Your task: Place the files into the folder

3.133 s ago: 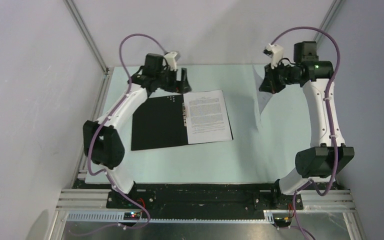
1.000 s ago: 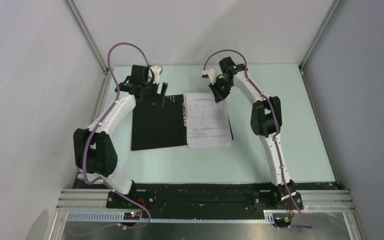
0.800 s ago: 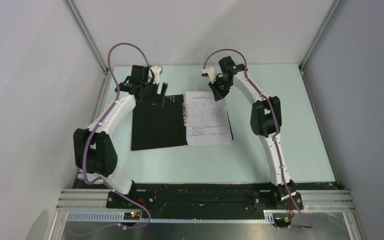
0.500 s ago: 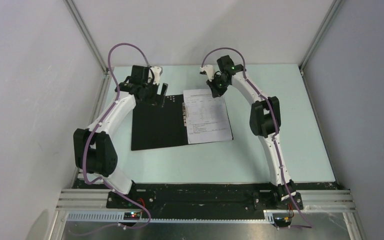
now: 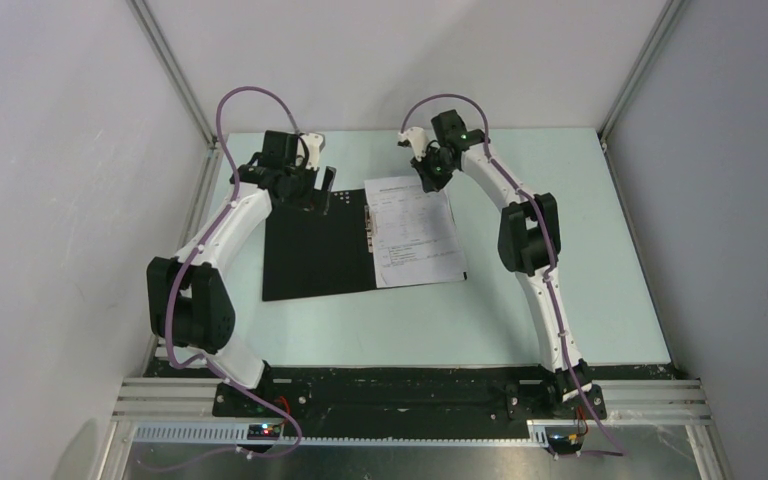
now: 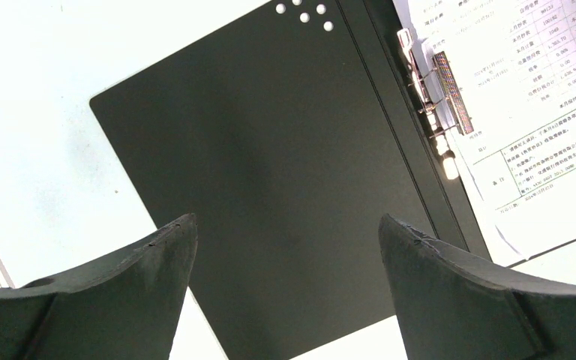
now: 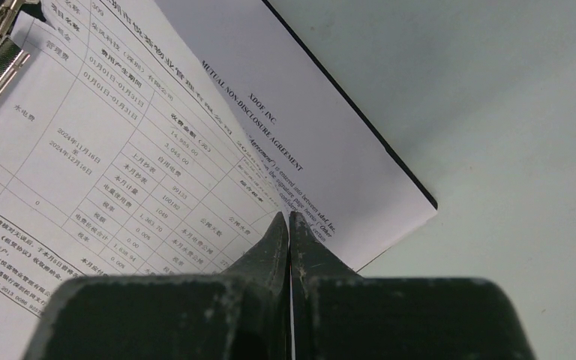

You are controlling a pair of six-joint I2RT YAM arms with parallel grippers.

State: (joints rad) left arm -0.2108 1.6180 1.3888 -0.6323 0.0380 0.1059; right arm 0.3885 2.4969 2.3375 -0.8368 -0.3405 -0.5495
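Right fingers (image 7: 270, 251), pressed together, are laying the files they still hold square onto the folder (image 5: 315, 245) beneath; left fingers (image 6: 157, 255) are waiting apart.

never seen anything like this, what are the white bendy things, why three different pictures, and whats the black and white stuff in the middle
The white bendy things are two robot arms bolted at the near edge of a table: the left arm and the right arm. The wide picture comes from a fixed camera above and behind them. The other two come from a small camera on each wrist, so the dark wedges at the bottom are that arm's own fingers.

On the table lies an open folder, black inside. Printed paper sheets, the files, lie on its right half beside a metal clip.

The left hand hangs open above the bare black half and holds nothing. The right hand is shut, its tips at the far edge of the sheets. The top sheet's edge is clamped between them.
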